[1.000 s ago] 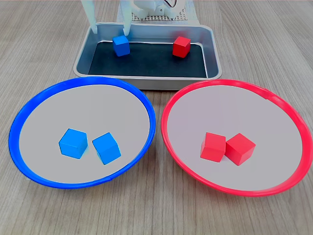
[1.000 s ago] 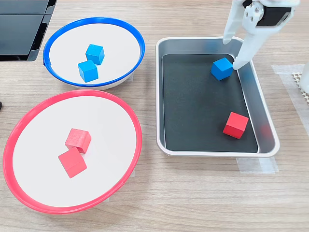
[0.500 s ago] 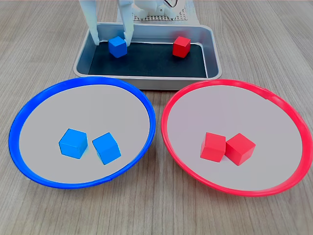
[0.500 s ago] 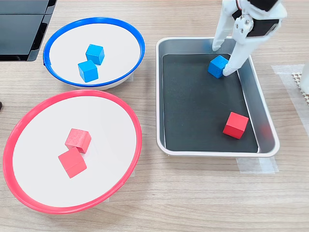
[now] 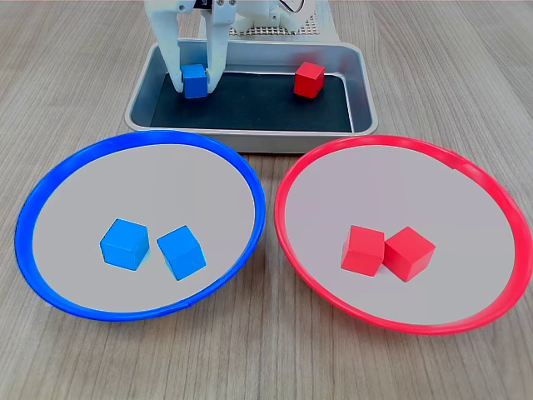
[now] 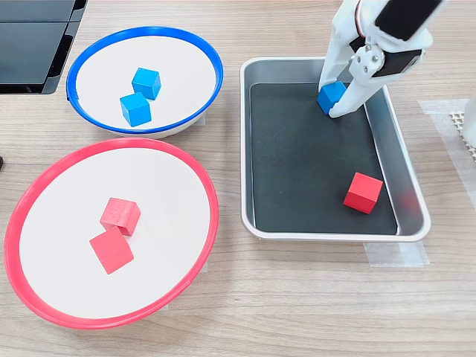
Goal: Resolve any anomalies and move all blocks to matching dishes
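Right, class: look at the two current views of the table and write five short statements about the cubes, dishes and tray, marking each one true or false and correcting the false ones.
1. The blue-rimmed dish holds two blue cubes. True.
2. The metal tray holds two red cubes. False: it holds one red cube and one blue cube.
3. The end effector has a finger on each side of the tray's blue cube. True.
4. The red-rimmed dish is empty. False: two red cubes sit in it, side by side.
5. A red cube lies in the blue-rimmed dish. False: only blue cubes are there.
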